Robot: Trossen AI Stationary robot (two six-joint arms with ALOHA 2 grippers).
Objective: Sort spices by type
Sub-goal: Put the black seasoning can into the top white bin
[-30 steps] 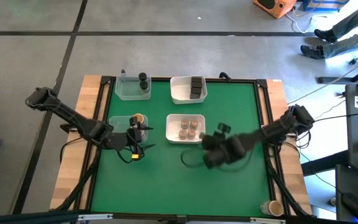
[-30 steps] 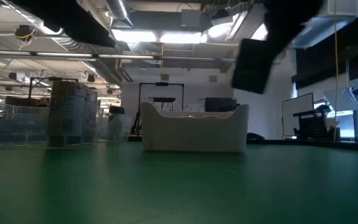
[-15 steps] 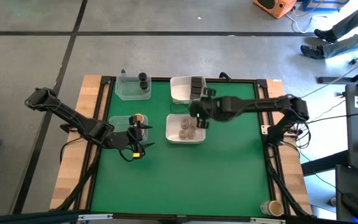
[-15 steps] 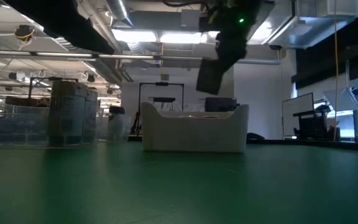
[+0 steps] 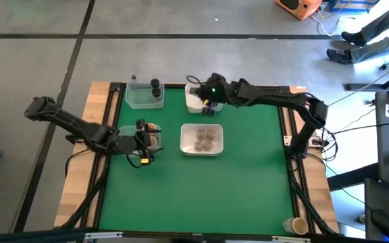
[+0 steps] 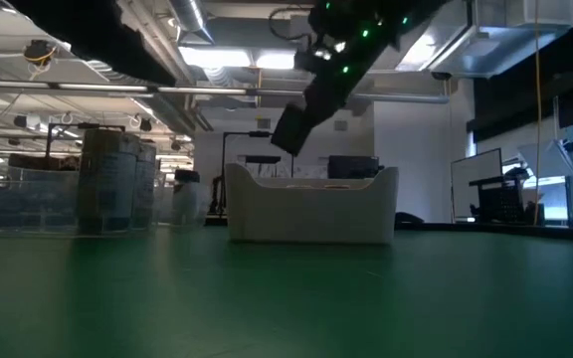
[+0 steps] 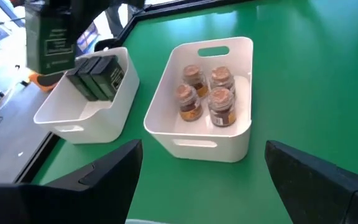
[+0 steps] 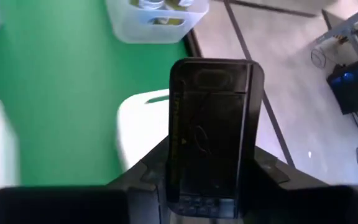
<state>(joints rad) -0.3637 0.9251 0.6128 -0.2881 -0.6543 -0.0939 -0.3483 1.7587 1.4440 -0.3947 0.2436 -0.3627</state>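
Green felt covers the table (image 5: 248, 182). From above, the right claw (image 5: 204, 92) has swung from beside the middle tray (image 5: 187, 138) to over the far tray (image 5: 193, 98); the left claw (image 5: 142, 137) hovers by a clear tub (image 5: 128, 130). Low down, the tin (image 6: 288, 129) hangs above that tray (image 6: 311, 217). The left wrist camera shows jars (image 7: 205, 94) below and tins (image 7: 96, 74) under the held tin (image 7: 50, 38); its label is unreadable, and this claw's fingers (image 7: 107, 171) are spread apart. The right wrist camera shows fingers (image 8: 148, 171) clamped on the tin (image 8: 210, 127).
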